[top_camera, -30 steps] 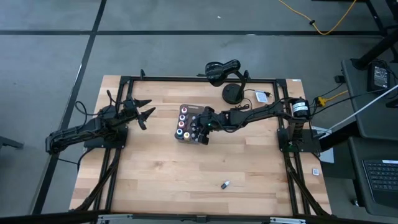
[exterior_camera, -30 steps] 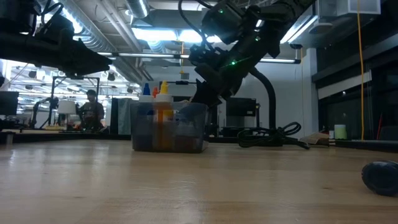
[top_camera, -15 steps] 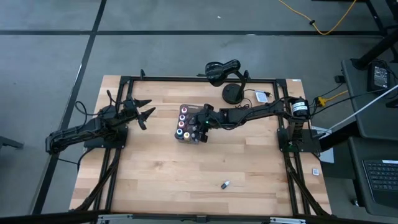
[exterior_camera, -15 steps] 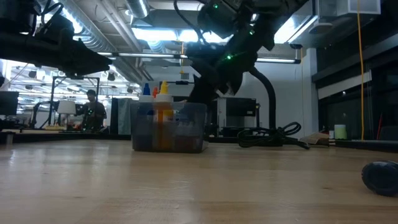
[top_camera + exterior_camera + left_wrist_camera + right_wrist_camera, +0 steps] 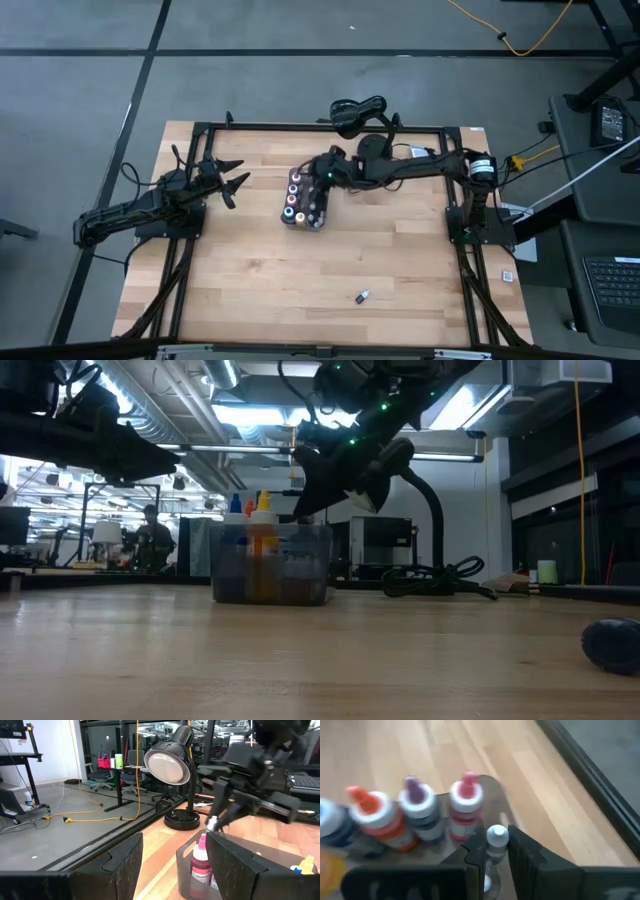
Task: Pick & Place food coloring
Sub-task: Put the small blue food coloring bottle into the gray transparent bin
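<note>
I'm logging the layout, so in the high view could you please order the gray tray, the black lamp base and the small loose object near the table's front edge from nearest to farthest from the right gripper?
1. Gray tray: just beside the right gripper, toward the table's front.
2. Black lamp base: farther back, on the right arm's side.
3. Small loose object: far off, near the front edge.

- Counter: showing light wood-grain planking.
- Tray: appearing translucent gray.
- Bottles: displaying orange, purple and pink caps on white collars.
- Bottle with a white cap: sitting between the right end effector's dark fingers.
- Lamp: showing black.
- Loose cable on the floor: showing yellow.
</note>
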### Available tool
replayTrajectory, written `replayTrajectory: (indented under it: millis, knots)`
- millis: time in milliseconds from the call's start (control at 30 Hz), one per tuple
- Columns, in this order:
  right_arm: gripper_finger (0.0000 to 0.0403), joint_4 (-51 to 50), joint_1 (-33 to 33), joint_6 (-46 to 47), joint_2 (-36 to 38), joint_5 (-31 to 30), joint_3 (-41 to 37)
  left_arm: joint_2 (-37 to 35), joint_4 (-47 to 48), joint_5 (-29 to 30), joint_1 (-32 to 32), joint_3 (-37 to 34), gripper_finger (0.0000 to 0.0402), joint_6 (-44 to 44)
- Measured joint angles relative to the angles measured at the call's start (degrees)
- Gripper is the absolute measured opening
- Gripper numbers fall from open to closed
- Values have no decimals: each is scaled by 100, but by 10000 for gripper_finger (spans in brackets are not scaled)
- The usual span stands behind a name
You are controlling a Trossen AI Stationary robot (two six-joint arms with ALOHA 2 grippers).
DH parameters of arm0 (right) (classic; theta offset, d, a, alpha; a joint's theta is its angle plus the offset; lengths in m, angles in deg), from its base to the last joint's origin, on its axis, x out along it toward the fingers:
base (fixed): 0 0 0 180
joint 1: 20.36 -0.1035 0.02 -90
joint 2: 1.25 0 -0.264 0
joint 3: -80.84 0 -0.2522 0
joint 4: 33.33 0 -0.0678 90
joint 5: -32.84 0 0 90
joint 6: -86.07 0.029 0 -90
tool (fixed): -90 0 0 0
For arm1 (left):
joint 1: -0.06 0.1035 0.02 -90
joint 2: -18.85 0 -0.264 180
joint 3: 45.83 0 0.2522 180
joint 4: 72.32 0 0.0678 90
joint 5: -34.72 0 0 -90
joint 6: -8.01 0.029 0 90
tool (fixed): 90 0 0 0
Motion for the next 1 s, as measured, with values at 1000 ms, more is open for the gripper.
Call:
replayTrajectory:
  millis: [1000]
  knots:
    - [61, 665, -11, 332, -636, 312, -7, 0, 0, -22, -1, 0, 212, 0]
